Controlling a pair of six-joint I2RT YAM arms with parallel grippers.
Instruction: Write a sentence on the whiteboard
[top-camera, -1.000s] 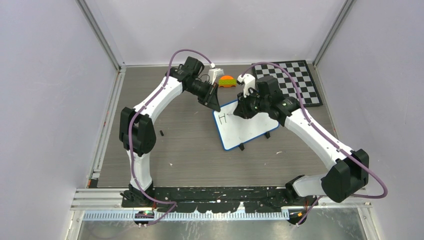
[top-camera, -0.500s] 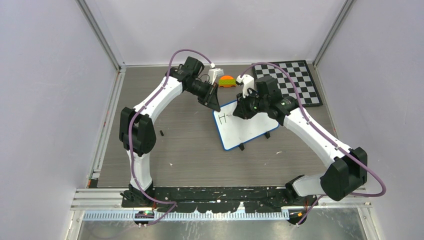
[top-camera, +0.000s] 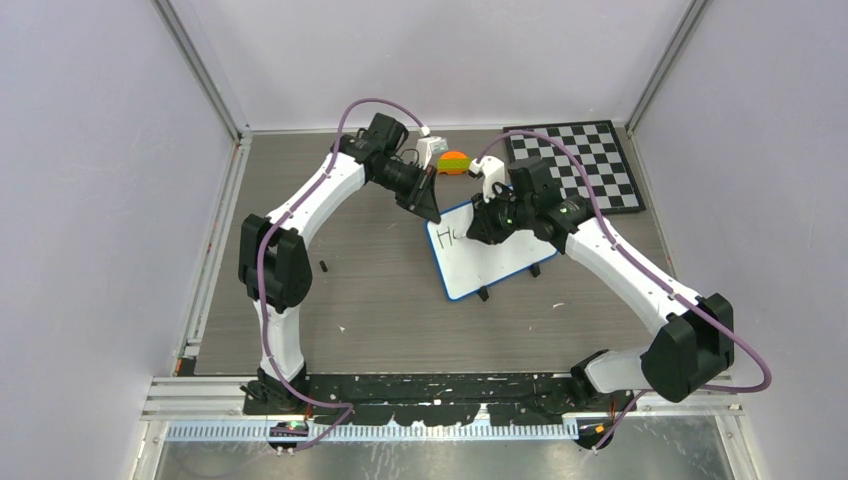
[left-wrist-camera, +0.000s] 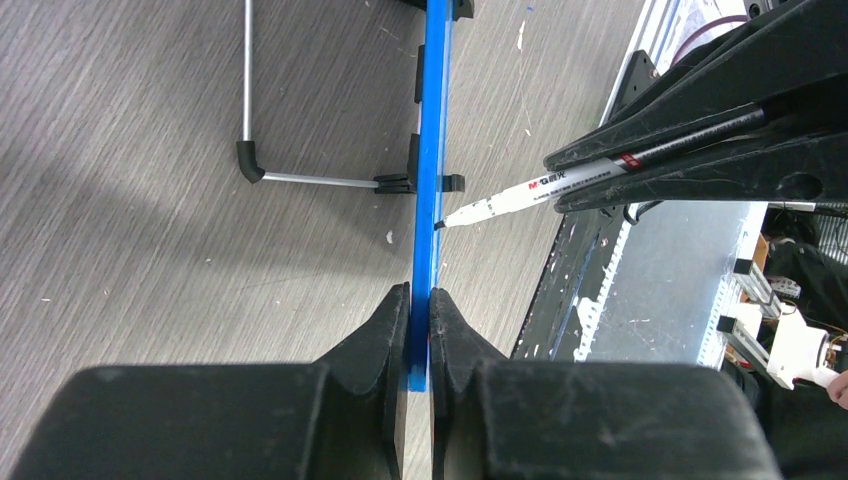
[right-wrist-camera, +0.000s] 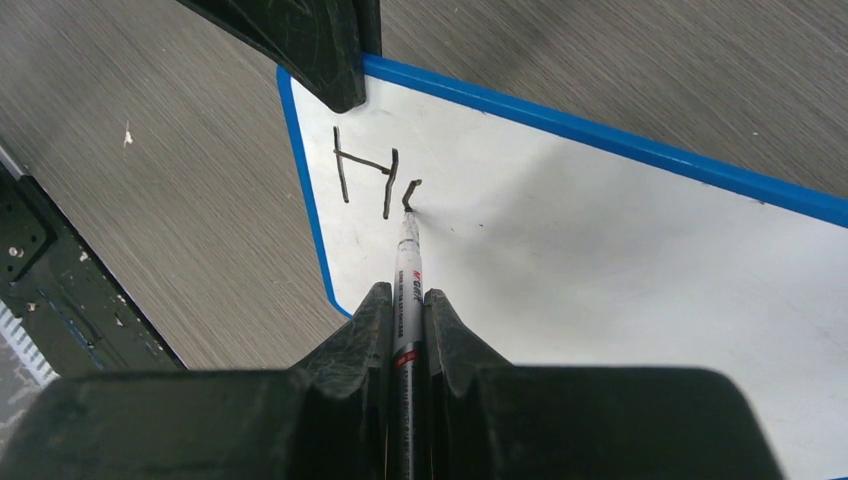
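The whiteboard (top-camera: 490, 262) with its blue rim (right-wrist-camera: 590, 130) lies tilted on the table, propped on black feet. My left gripper (left-wrist-camera: 420, 300) is shut on the board's blue edge (left-wrist-camera: 432, 150) at the far left corner (top-camera: 432, 215). My right gripper (right-wrist-camera: 405, 300) is shut on a white marker (right-wrist-camera: 408, 265). The marker tip touches the white surface just right of a black letter H (right-wrist-camera: 365, 180), where a short new stroke (right-wrist-camera: 411, 190) begins. In the left wrist view the marker (left-wrist-camera: 530, 190) meets the board edge-on.
A black-and-white checkered board (top-camera: 585, 165) lies at the back right. An orange and green toy (top-camera: 454, 162) sits behind the whiteboard. A small black piece (top-camera: 324, 266) lies on the table left of the board.
My right gripper has moved the marker a little to the right of the finished H and started a second mark. The left arm has held still on the board.
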